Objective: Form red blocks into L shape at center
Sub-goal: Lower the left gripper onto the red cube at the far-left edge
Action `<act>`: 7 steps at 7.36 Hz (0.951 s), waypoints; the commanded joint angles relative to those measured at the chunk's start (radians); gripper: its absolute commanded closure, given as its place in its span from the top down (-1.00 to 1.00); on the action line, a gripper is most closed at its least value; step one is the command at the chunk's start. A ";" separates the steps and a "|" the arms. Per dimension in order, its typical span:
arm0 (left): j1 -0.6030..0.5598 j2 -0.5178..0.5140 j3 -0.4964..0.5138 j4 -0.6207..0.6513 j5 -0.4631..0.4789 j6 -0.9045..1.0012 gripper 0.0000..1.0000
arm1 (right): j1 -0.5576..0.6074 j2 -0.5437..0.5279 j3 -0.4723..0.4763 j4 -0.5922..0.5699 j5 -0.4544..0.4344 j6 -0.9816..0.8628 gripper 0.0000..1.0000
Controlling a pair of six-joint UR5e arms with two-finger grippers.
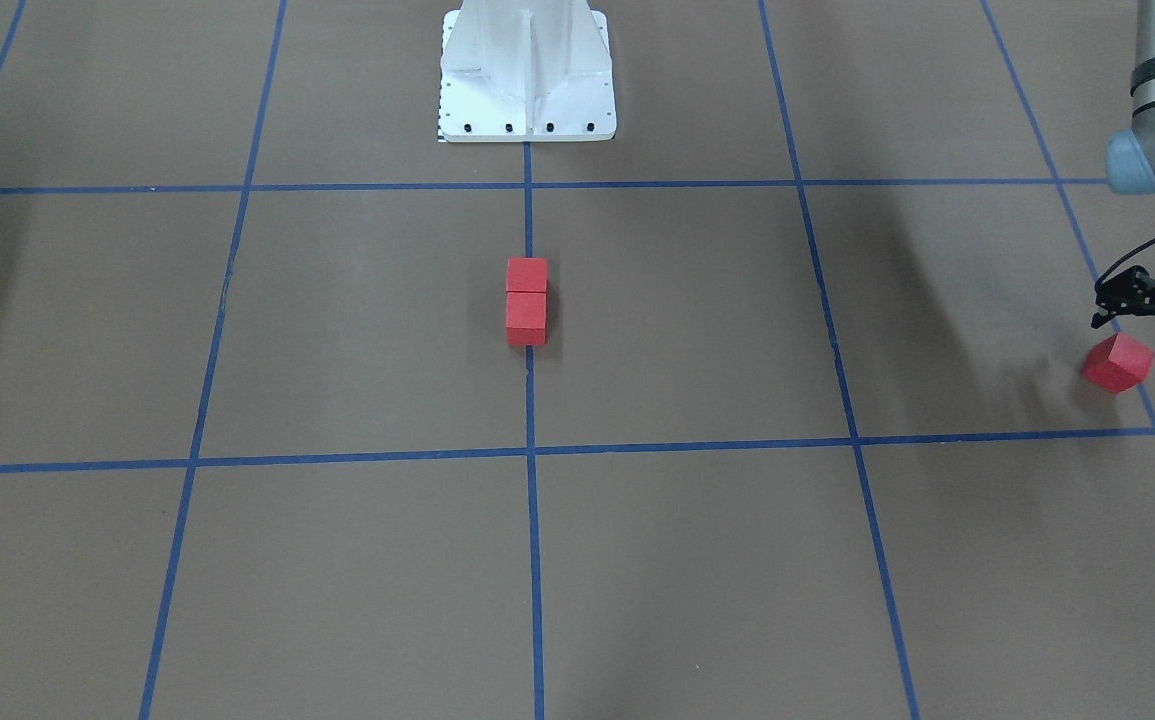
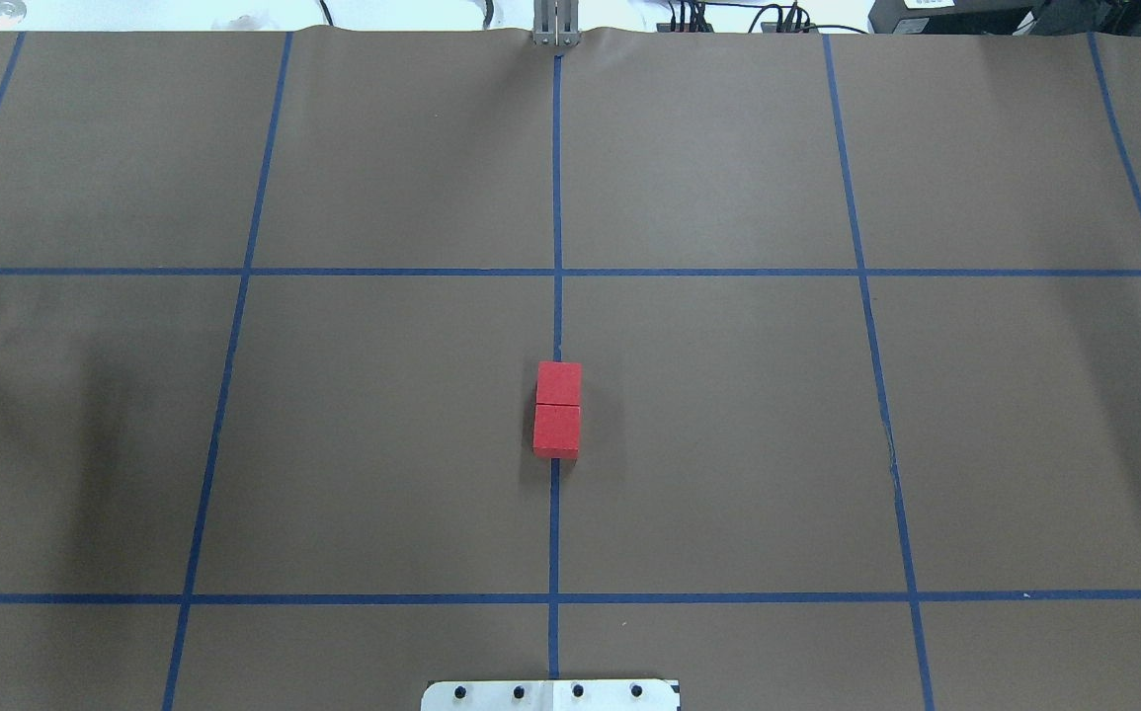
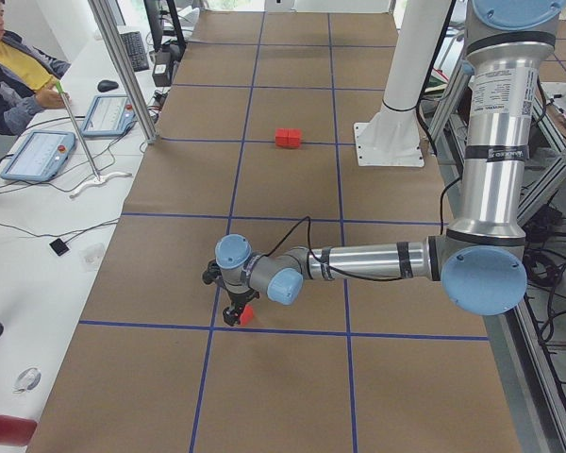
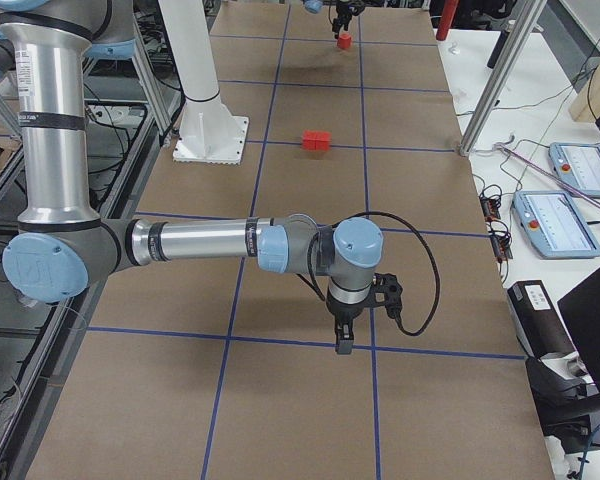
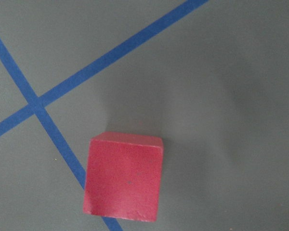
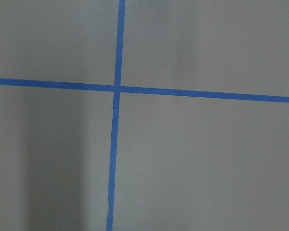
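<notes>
Two red blocks (image 1: pixel 526 302) sit touching on the blue grid line (image 1: pixel 530 400) just ahead of the white robot base (image 1: pixel 527 100), so the L lacks its foot: the third red block (image 1: pixel 1118 362) lies far off to the base's left, near the left gripper (image 1: pixel 1137 318), and both it and the right gripper (image 4: pixel 341 340) are spread open.

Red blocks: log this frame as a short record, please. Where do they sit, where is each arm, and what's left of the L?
centre pair: two red blocks touching end to end on the blue tape line
third block: far out on the robot's left, turned askew
left gripper: just above the third block; jaws open
right gripper: over bare table, far from all blocks
L shape: not yet formed
</notes>
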State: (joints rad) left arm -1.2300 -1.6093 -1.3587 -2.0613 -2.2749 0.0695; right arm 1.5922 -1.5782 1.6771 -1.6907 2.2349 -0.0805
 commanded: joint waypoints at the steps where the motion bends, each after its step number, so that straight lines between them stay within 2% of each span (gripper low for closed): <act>1: -0.005 -0.029 0.035 0.000 0.000 0.001 0.99 | 0.000 0.000 0.004 0.000 0.000 -0.001 1.00; 6: -0.005 -0.021 0.043 -0.003 -0.009 0.061 0.98 | 0.000 0.001 0.004 0.000 -0.001 -0.001 1.00; 7: -0.005 -0.017 0.052 -0.043 -0.017 0.059 0.99 | -0.001 0.001 0.004 0.000 -0.001 -0.001 1.00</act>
State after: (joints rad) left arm -1.2349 -1.6302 -1.3151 -2.0745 -2.2834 0.1269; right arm 1.5920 -1.5772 1.6814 -1.6905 2.2341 -0.0813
